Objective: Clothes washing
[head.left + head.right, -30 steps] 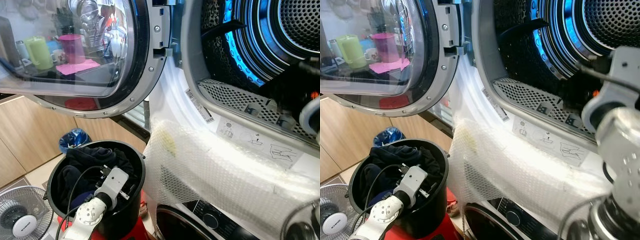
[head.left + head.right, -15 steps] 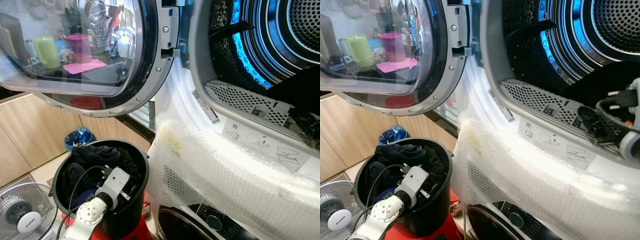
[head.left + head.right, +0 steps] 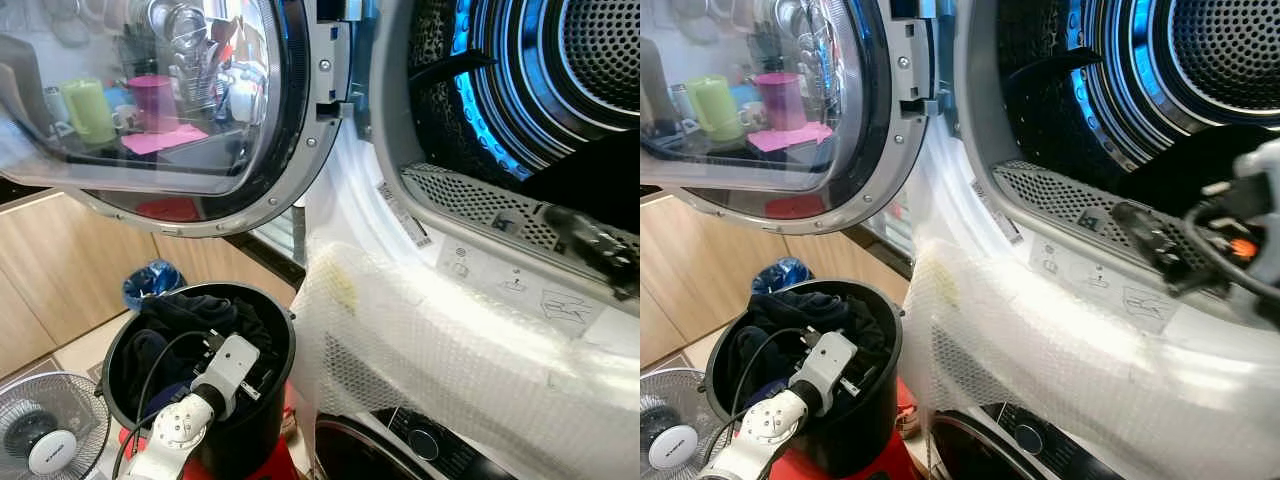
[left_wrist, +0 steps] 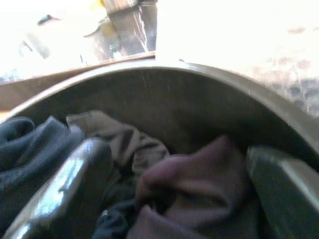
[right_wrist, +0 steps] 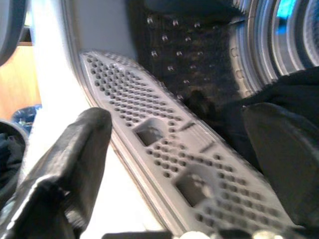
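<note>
At the far left, your head views cut off a white floor fan (image 3: 40, 440) at the corner, with wooden cabinet fronts (image 3: 60, 270) behind it. Beside it stands the black laundry bucket (image 3: 255, 425) holding dark clothes (image 3: 190, 315). Your left gripper (image 4: 169, 199) reaches down into it, jaws spread wide with a maroon garment (image 4: 199, 184) bunched between them, not clamped; its fingertips are hidden from the head cameras by the wrist. A blue bag (image 3: 150, 280) peeks out behind the bucket, mostly covered. Above hangs the open round glass door (image 3: 150, 100), its reflections of cups and utensils hard to read. Bubble wrap (image 3: 440, 350) drapes the machine's front. At the right, your right gripper (image 5: 174, 149) hovers at the perforated grey lint filter (image 5: 164, 149) on the drum's lip, jaws released and apart; a dark garment (image 3: 1200, 165) lies inside the blue-lit drum (image 3: 520, 80).
</note>
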Available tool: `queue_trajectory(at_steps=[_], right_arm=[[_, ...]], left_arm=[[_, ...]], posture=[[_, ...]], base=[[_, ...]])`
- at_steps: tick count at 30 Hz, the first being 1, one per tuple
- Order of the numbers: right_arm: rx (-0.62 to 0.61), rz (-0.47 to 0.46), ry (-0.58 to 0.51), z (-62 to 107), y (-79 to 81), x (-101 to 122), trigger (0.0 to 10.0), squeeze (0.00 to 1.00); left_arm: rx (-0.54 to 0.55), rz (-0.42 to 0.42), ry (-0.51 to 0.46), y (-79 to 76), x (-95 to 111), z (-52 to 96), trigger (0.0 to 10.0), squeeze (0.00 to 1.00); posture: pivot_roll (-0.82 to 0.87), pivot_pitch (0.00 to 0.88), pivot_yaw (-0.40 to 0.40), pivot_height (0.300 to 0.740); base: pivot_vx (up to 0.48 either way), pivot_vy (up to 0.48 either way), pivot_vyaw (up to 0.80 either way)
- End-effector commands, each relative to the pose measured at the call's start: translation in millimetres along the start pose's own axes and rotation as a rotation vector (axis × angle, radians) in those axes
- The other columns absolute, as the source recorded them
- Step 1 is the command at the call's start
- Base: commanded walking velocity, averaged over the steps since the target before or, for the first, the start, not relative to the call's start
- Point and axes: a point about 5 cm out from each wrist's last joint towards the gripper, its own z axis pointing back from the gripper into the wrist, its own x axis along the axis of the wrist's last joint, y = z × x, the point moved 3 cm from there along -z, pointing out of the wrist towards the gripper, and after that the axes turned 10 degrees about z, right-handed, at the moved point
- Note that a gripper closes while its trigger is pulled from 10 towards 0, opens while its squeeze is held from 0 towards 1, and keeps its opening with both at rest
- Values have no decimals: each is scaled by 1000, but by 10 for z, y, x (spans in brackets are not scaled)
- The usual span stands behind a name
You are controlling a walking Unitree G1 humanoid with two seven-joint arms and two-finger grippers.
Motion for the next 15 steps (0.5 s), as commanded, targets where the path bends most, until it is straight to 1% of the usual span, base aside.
queue_trajectory(at_steps=[1, 2, 3, 6, 7, 8, 9, 10, 12, 13, 14, 15], right_arm=[[-26, -44, 7, -94, -27, 23, 10000, 0], [-26, -44, 7, -94, -27, 23, 10000, 0], [-53, -90, 15, -182, -66, 31, 10000, 0], [-115, -219, 13, -351, -147, 58, 10000, 0], [-136, -249, 19, -394, -172, 62, 10000, 0], [-136, -249, 19, -394, -172, 62, 10000, 0], [-200, -293, 52, -498, -239, 41, 10000, 0], [-241, -312, 87, -583, -270, 4, 10000, 0], [-265, -314, 111, -660, -286, -24, 10000, 0], [-279, -331, 137, -721, -295, -52, 10000, 0], [-333, -281, 184, -752, -353, -106, 10000, 0], [-333, -281, 184, -752, -353, -106, 10000, 0]], left_arm=[[-18, -17, 13, -34, -7, -12, 10000, 0], [-18, -17, 13, -34, -7, -12, 10000, 0], [-17, -16, 13, -35, -7, -11, 10000, 0], [-16, -15, 13, -39, -9, -12, 10000, 0], [-17, -14, 13, -46, -8, -16, 10000, 0], [-17, -14, 13, -46, -8, -16, 10000, 0], [-18, -13, 12, -61, -5, -24, 10000, 0], [-19, -12, 11, -74, 1, -33, 10000, 0], [-20, -15, 8, -80, 11, -39, 10000, 0], [-20, -15, 7, -83, 16, -43, 10000, 0], [-20, -20, 7, -84, 20, -46, 10000, 0], [-20, -20, 7, -84, 20, -46, 10000, 0]], posture=[[75, 45, -5, 740], [75, 45, -5, 740], [75, 45, -5, 740], [75, 45, -5, 740], [66, 42, -8, 740], [66, 42, -8, 740], [66, 42, -8, 740], [66, 38, -6, 740], [66, 38, -6, 740], [64, 40, -5, 740], [67, 36, -9, 740], [67, 36, -9, 740]], base=[[0, 0, 0], [0, 0, 0], [0, 0, 0], [0, 0, 0], [0, 0, 0], [0, 0, 0], [0, 0, 0], [0, 0, 0], [0, 0, 0], [0, 0, 0], [0, 0, 0], [0, 0, 0]])
